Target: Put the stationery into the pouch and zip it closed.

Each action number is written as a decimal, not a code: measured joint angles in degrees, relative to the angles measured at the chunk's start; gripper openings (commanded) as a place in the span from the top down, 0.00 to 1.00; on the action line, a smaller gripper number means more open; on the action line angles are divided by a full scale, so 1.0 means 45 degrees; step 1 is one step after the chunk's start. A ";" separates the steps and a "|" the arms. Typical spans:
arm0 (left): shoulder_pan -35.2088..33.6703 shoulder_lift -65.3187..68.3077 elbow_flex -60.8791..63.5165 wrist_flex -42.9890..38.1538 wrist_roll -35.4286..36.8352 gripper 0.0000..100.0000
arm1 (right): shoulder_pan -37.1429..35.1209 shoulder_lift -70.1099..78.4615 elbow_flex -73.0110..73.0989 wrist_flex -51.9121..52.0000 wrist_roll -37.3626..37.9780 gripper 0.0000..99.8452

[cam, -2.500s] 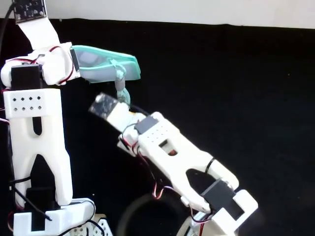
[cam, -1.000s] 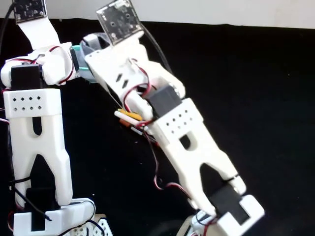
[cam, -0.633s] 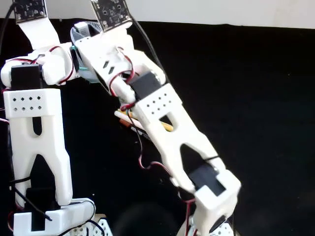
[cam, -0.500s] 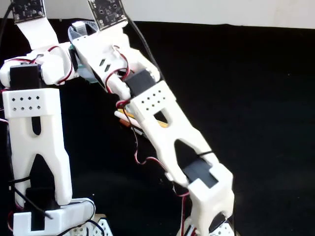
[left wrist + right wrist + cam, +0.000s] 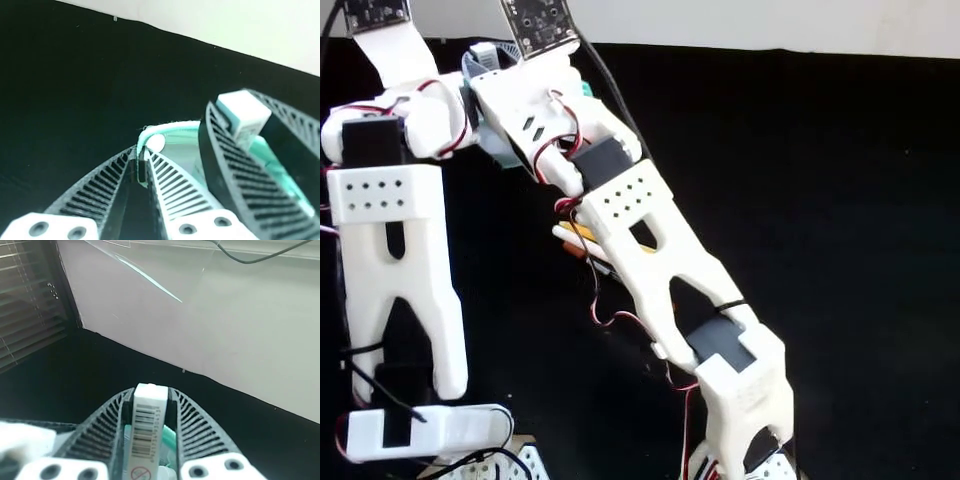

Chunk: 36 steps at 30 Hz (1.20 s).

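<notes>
A teal pouch (image 5: 182, 142) is held up at the back left, and my left gripper (image 5: 141, 159) is shut on the rim of its mouth. In the high view a strip of the pouch (image 5: 500, 148) peeks out between the two arms. My right gripper (image 5: 150, 390) is shut on a white eraser (image 5: 146, 427) with a barcode label. The left wrist view has the eraser (image 5: 242, 114) just above the pouch's open mouth, between the right gripper's ribbed fingers (image 5: 220, 150). Loose pens (image 5: 578, 243) lie on the black table under the right arm.
The right arm (image 5: 650, 260) stretches diagonally from the front middle to the back left, crossing over the pens. The left arm (image 5: 390, 210) stands upright along the left edge. A pale wall (image 5: 240, 325) borders the table's far edge. The black table (image 5: 820, 220) lies to the right.
The right arm rose from low beside the pouch and swung up and left, bringing the eraser over the pouch's mouth. The left arm has shifted slightly upward with the pouch.
</notes>
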<state>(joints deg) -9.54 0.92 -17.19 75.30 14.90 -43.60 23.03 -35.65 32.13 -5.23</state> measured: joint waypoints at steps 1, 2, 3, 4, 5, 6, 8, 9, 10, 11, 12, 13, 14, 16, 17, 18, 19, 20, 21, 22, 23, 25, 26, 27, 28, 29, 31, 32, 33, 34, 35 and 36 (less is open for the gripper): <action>0.0000 0.0039 -0.0059 0.0000 0.0039 0.99 | 0.0000 -0.0020 0.0137 0.0000 -0.0020 0.99; 0.0000 0.0098 -0.0098 0.0000 0.0078 0.99 | 0.0000 -0.0020 0.0195 -0.0020 -0.0020 0.99; 0.0000 0.0137 -0.0098 0.0000 0.0078 0.99 | 0.0000 -0.0039 0.0293 -0.0020 -0.0020 0.99; 0.0000 0.0176 -0.0137 0.0020 0.0156 0.99 | 0.0000 -0.0078 0.0430 -0.0020 -0.0020 0.99; 0.0000 0.0176 -0.0137 0.0020 0.0293 0.99 | 0.0000 -0.0137 0.0547 -0.0020 -0.0020 0.99; 0.0000 0.0176 -0.0137 0.0020 0.0449 0.99 | 0.0000 -0.0176 0.0625 -0.0020 -0.0020 0.99; 0.0000 0.0176 -0.0137 0.0020 0.0606 0.99 | 0.0000 -0.0195 0.0762 -0.0020 -0.0020 0.99; 0.0000 0.0176 -0.0137 0.0020 0.0625 0.99 | 0.0000 -0.0195 0.0762 -0.0020 -0.0020 0.99; 0.0000 0.0176 -0.0156 0.0020 0.0664 0.99 | 0.0000 -0.0195 0.0762 -0.0020 -0.0020 0.99; 0.0000 0.0215 -0.0156 0.0039 0.0664 0.99 | 0.0000 -0.0195 0.0762 -0.0020 -0.0020 0.98; 0.0000 0.0234 -0.0156 0.0039 0.0664 0.99 | 0.0000 -0.0195 0.0762 -0.0020 -0.0020 0.96; 0.0000 0.0234 -0.0156 0.0039 0.0684 0.99 | 0.0000 -0.0195 0.0762 -0.0020 -0.0020 0.93; 0.0000 0.0234 -0.0156 0.0039 0.0703 0.99 | 0.0000 -0.0195 0.0762 -0.0020 -0.0020 0.90; 0.0039 0.0234 -0.0156 0.0039 0.0703 0.99 | 0.0000 -0.0274 0.0762 0.0215 -0.0020 0.84; 0.0059 0.0234 -0.0156 0.0039 0.0703 0.99 | 0.0000 -0.0371 0.0762 0.0430 -0.0020 0.82; 0.0078 0.0234 -0.0156 0.0039 0.0703 0.99 | 0.0020 -0.0567 0.0840 0.0645 -0.0020 0.82; 0.0078 0.0234 -0.0156 0.0039 0.0703 0.99 | 0.0020 -0.0723 0.0918 0.0840 -0.0020 0.82; 0.0098 0.0234 -0.0156 0.0059 0.0703 0.99 | 0.0020 -0.0860 0.0996 0.0996 -0.0020 0.82; 0.0098 0.0234 -0.0156 0.0059 0.0703 0.99 | 0.0020 -0.0977 0.1016 0.1133 -0.0020 0.82; 0.0098 0.0234 -0.0156 0.0059 0.0703 0.99 | 0.0020 -0.1074 0.1016 0.1250 -0.0020 0.82; 0.0098 0.0234 -0.0156 0.0059 0.0703 0.99 | 0.0020 -0.1172 0.1035 0.1387 -0.0020 0.82; 0.0098 0.0234 -0.0156 0.0059 0.0703 0.99 | 0.0020 -0.1309 0.1074 0.1641 -0.0020 0.82; 0.0078 0.0234 -0.0156 0.0059 0.0703 0.99 | 0.0020 -0.1368 0.1074 0.1778 -0.0020 0.82; 0.0078 0.0234 -0.0176 0.0020 0.0703 0.99 | 0.0000 -0.1426 0.1114 0.1875 -0.0020 0.82; 0.0059 0.0234 -0.0176 0.0000 0.0703 0.99 | 0.0000 -0.1465 0.1114 0.1915 -0.0020 0.82; 0.0059 0.0234 -0.0176 0.0000 0.0703 0.99 | 0.0000 -0.1543 0.1114 0.1915 -0.0020 0.82; 0.0059 0.0234 -0.0176 0.0000 0.0703 0.99 | 0.0000 -0.1719 0.1133 0.1934 -0.0020 0.82; 0.0039 0.0234 -0.0176 -0.0020 0.0703 0.99 | 0.0000 -0.1797 0.1133 0.1934 -0.0020 0.82; 0.0020 0.0254 -0.0176 -0.0039 0.0703 0.99 | -0.0078 -0.1934 0.1133 0.1954 -0.0020 0.82; 0.0020 0.0254 -0.0176 -0.0039 0.0703 0.99 | -0.0117 -0.2071 0.1133 0.1973 -0.0020 0.82; 0.0020 0.0254 -0.0176 -0.0039 0.0703 0.99 | -0.0176 -0.2188 0.1133 0.1973 -0.0020 0.82; 0.0000 0.0254 -0.0176 -0.0039 0.0703 0.99 | -0.0254 -0.2286 0.1133 0.2032 -0.0020 0.82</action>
<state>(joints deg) -9.54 2.07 -17.98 75.12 18.07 -44.75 12.75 -30.55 41.27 -5.32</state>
